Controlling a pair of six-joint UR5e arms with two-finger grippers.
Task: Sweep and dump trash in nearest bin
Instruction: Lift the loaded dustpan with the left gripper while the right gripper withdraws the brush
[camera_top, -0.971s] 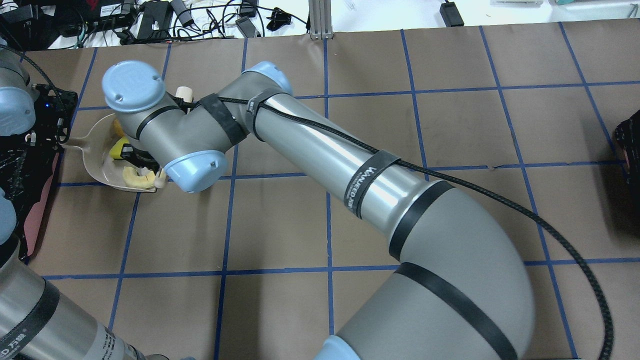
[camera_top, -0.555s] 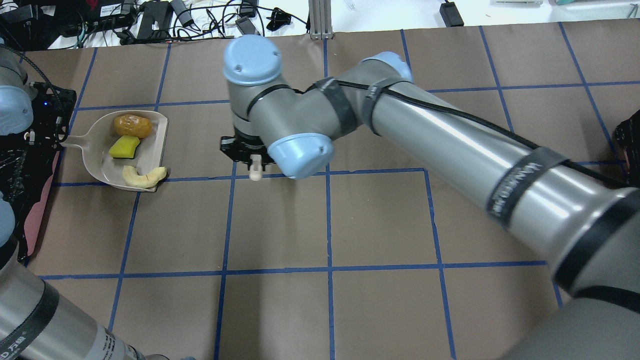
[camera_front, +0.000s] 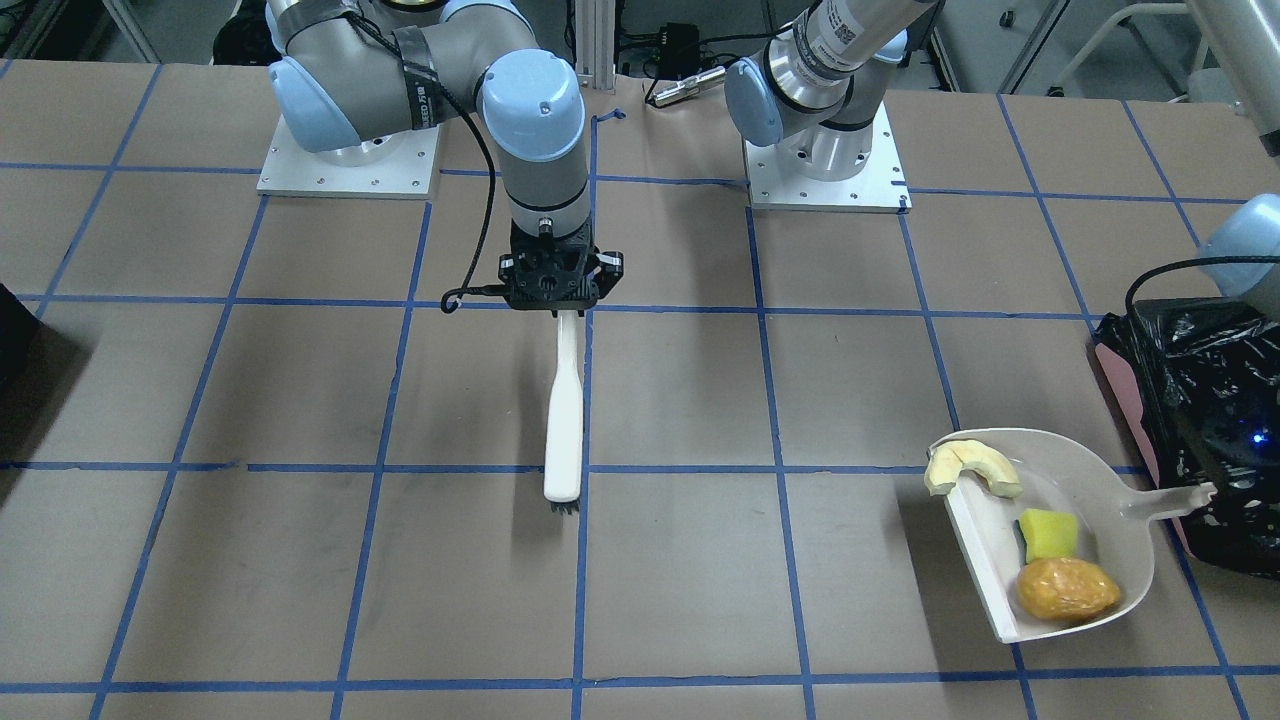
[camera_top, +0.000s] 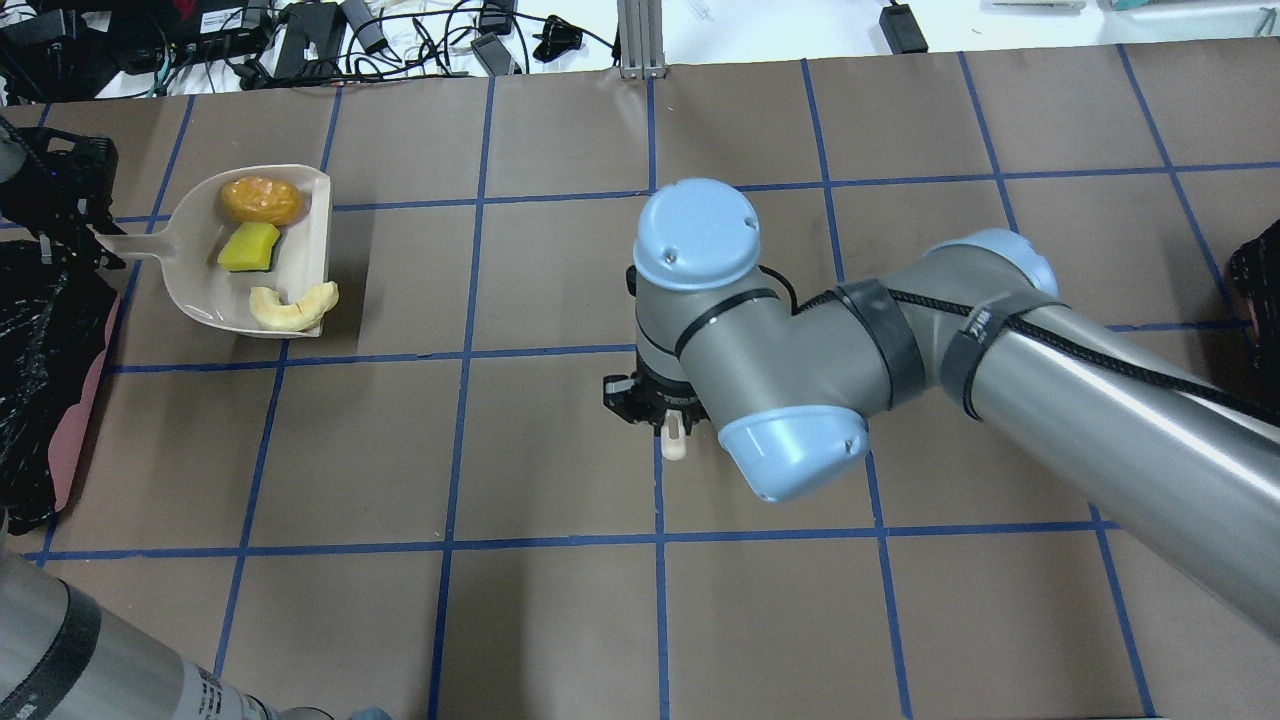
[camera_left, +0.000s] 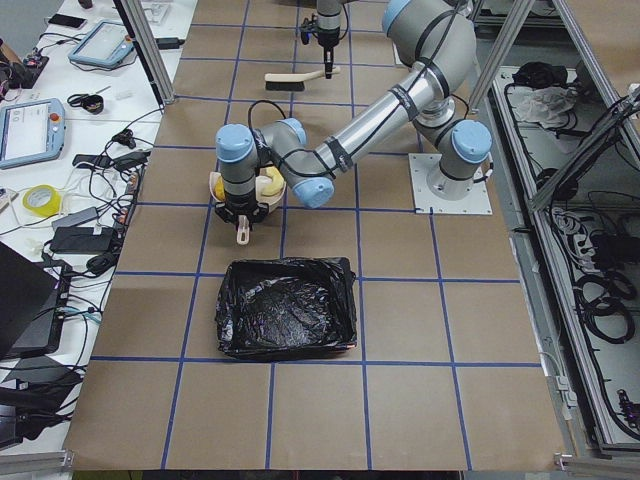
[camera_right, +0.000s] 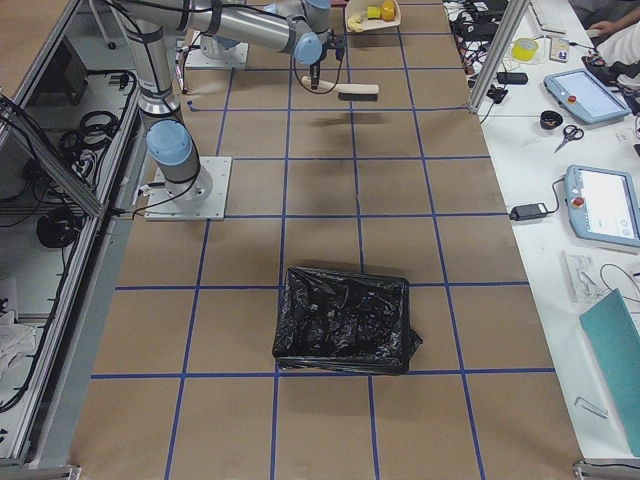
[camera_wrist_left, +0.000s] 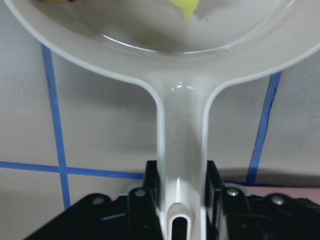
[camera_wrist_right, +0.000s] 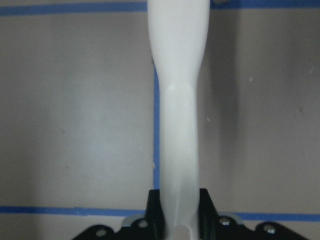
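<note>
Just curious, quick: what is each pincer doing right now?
Left pincer: shut on the dustpan.
Right pincer: shut on the brush.

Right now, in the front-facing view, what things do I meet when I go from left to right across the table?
brush → dustpan → bin

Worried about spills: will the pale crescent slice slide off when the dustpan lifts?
Probably slips first: the pale crescent slice sits at the open edge of the white plastic dustpan. Its glossy surface likely gives little grip.
</note>
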